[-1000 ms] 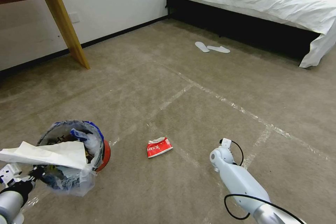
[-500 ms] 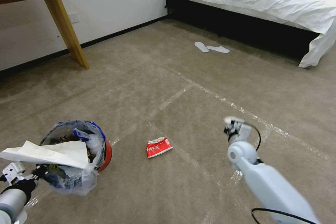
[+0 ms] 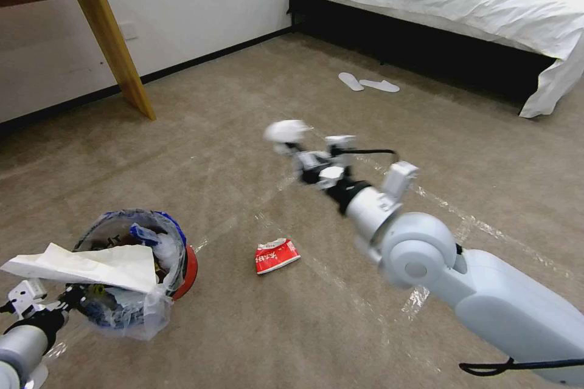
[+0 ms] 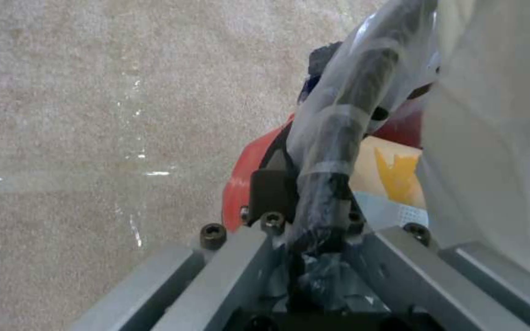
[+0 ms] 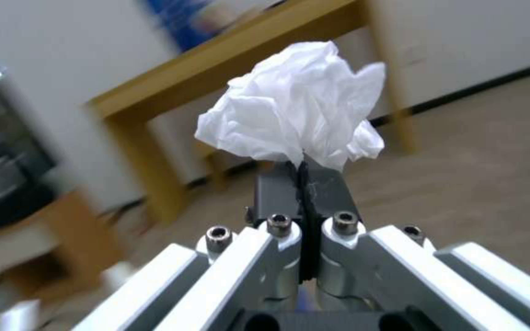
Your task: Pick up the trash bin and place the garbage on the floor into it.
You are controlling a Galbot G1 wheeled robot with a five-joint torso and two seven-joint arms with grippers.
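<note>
The red trash bin [image 3: 187,268], lined with a clear printed bag, hangs low at the left above the floor [image 3: 231,115]. A large white paper sheet [image 3: 91,267] lies across its mouth. My left gripper [image 3: 68,299] is shut on the bin's bag-wrapped rim [image 4: 338,138]; the left wrist view shows my left gripper [image 4: 313,193] pinching it. My right gripper [image 3: 302,157] is raised mid-air over the carpet, shut on a crumpled white tissue wad [image 3: 286,131]. In the right wrist view the wad [image 5: 296,105] sticks out beyond that gripper [image 5: 303,184]. A red wrapper [image 3: 277,255] lies on the floor between both arms.
A wooden table leg [image 3: 115,42] stands at the back left by the wall. A bed [image 3: 462,6] with white sheets fills the back right, with a pair of white slippers [image 3: 368,83] before it. Shiny tape lines [image 3: 395,179] cross the carpet.
My right arm has swung up and to the left from low on the right, now carrying the tissue wad high over the carpet. The bin has hardly shifted.
</note>
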